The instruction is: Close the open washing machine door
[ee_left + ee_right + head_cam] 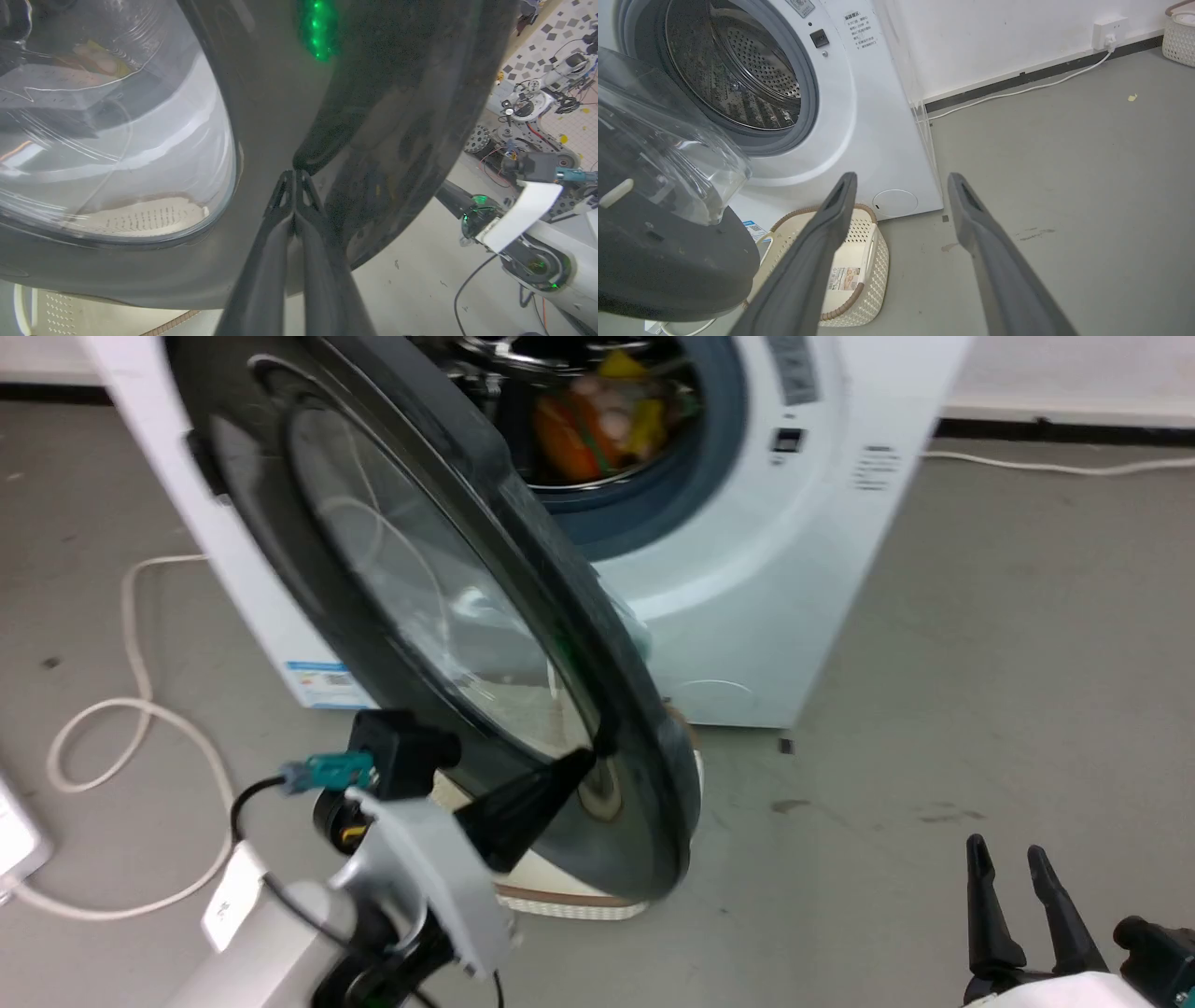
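The white washing machine stands at the top of the head view, its steel drum holding colourful laundry. The washing machine door, black-rimmed with a bulging glass window, stands swung out towards me. My left gripper is shut, and its fingertips touch the black rim on the door's outer face, low and right of the glass. At the lower right my right gripper is open with nothing in it, well clear of the door. In the right wrist view it points at the machine's lower front.
A cream perforated basket sits on the floor under the open door, close to the machine's front. White cable loops on the floor at the left. Another cable runs along the wall to a socket. Bare grey floor lies right of the machine.
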### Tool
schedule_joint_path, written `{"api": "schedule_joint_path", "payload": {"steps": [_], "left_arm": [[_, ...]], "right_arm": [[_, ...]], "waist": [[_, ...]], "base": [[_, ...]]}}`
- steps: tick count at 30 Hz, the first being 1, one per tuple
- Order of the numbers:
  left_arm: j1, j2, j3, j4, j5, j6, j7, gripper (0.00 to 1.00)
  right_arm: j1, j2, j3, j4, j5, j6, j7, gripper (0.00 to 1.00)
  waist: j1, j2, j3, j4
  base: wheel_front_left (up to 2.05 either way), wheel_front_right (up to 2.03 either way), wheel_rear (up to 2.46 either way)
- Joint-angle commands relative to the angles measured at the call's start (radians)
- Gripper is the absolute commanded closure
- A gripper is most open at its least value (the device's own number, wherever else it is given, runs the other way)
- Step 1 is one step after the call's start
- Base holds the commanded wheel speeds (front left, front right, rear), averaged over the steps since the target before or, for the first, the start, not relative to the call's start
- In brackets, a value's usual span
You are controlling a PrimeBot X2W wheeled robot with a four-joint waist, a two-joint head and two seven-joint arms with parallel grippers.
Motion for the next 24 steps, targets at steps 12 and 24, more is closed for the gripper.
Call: {"api": "schedule_joint_path", "payload": {"steps": [12,24], "left_arm": [[-0.198,-0.179,-0.009,0.323,0.182,0.107,-0.165,1.0],[-0.403,-0.245,0.044,0.614,0.24,0.195,-0.242,1.0]], "right_arm": [[-0.018,-0.002,0.002,-0.015,0.022,0.001,-0.004,0.0],[-0.017,-0.002,0.016,-0.027,0.045,0.001,-0.004,0.0]], "waist": [[0.0,-0.0001,0.033,-0.189],[0.0,-0.0001,0.075,-0.286]], "base": [[0.0,0.0,0.0],[0.0,0.0,0.0]]}}
